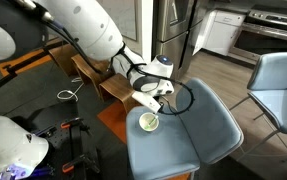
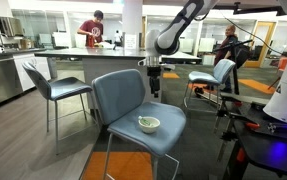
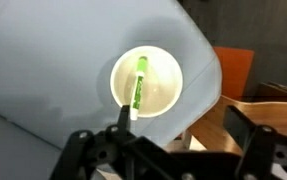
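A small cream bowl (image 3: 147,81) sits on the grey-blue chair seat (image 3: 53,60), and a green marker (image 3: 138,85) lies inside it, leaning on the rim. My gripper (image 3: 181,128) hangs above the bowl, open, its two dark fingers spread wide with nothing between them. In both exterior views the bowl (image 1: 149,121) (image 2: 149,124) rests on the seat, with the gripper (image 1: 155,97) (image 2: 153,88) a short way above it and clear of it.
The chair's backrest (image 2: 118,95) rises behind the bowl. A wooden chair (image 1: 95,72) stands behind the arm. Other grey-blue chairs (image 2: 55,87) (image 1: 278,85) are nearby. An orange floor patch (image 3: 233,72) shows beyond the seat edge. A person (image 2: 92,30) stands at the far counter.
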Available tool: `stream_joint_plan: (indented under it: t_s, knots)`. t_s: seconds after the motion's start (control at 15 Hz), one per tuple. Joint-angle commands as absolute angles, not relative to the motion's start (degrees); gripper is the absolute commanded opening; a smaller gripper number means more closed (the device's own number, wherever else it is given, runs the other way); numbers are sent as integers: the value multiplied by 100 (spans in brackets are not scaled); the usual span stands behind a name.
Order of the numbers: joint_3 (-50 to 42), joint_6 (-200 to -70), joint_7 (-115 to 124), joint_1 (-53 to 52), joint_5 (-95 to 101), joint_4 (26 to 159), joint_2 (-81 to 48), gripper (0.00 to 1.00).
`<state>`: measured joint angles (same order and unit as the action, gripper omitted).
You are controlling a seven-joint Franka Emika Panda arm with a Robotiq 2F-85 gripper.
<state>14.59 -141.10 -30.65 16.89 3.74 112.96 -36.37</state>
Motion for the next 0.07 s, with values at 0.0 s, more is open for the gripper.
stream_joint_plan:
  t_s: [0.0]
  knots:
    - [1049, -13689, -2786, 1217, 337, 11562, -3110, 100]
